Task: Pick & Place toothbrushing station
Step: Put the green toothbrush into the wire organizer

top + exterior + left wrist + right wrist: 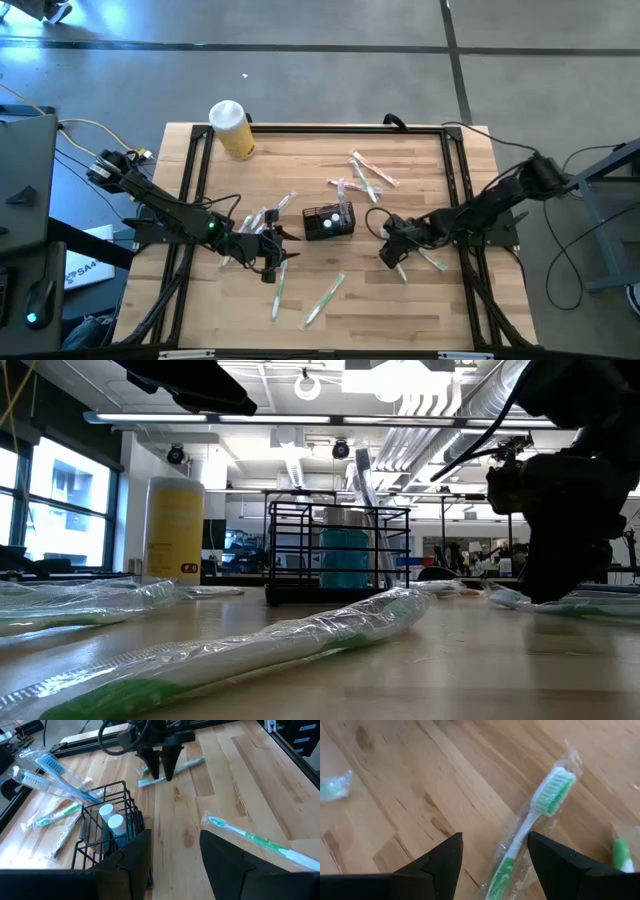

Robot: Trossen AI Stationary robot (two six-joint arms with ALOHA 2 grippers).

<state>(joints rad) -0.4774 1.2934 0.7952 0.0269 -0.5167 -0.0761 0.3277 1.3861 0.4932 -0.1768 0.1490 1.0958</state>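
Wooden table [420,300], light planks, black frame around its edges. Yellow cylinder with white lid [231,128] stands upright near the table's far left corner. Wrapped toothbrushes scattered over the table: a cluster [362,176] toward the far right, two green-handled ones [325,298] near the front edge, middle.

Bright overhead lights, blurred foreground, soft shadows

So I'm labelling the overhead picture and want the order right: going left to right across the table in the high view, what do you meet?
Yellow cylinder with white lid → left end effector → black mesh caddy → right end effector, above a wrapped green toothbrush.
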